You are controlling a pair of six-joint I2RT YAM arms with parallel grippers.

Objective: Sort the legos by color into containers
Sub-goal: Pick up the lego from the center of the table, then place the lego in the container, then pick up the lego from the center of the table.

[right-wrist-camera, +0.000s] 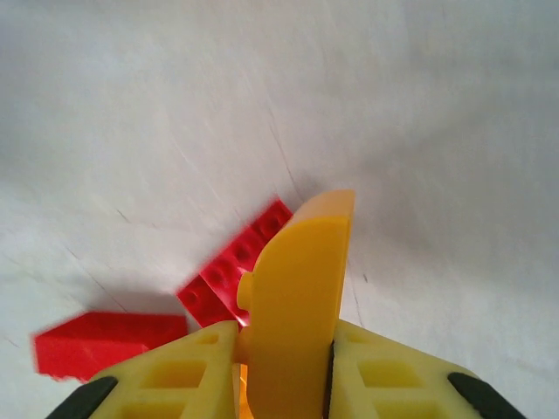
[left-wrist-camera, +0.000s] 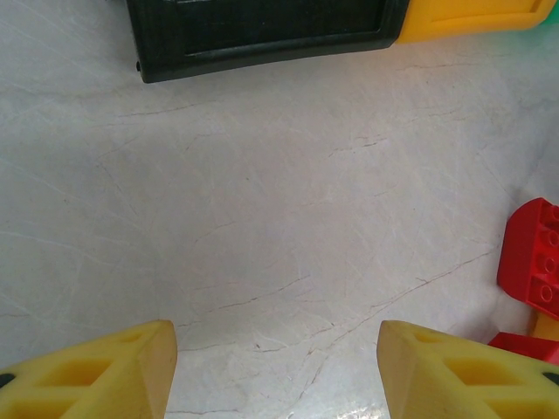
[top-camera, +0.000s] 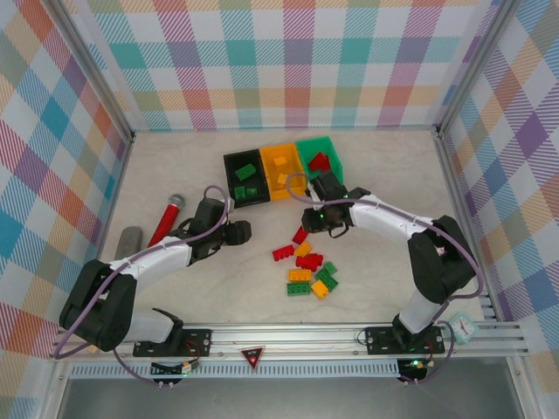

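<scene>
The containers stand joined in a row at the back: black, orange-yellow and green. Green legos lie in the black bin, two orange ones in the orange bin and a red one in the green bin. Loose legos in red, green and orange are scattered mid-table. My right gripper is shut on a yellow-orange lego, just above a red brick. My left gripper is open over bare table, with the black bin ahead.
A long red stick with a grey head and a grey cylinder lie to the left of the left arm. A red brick lies at the right edge of the left wrist view. Checkered walls enclose the table.
</scene>
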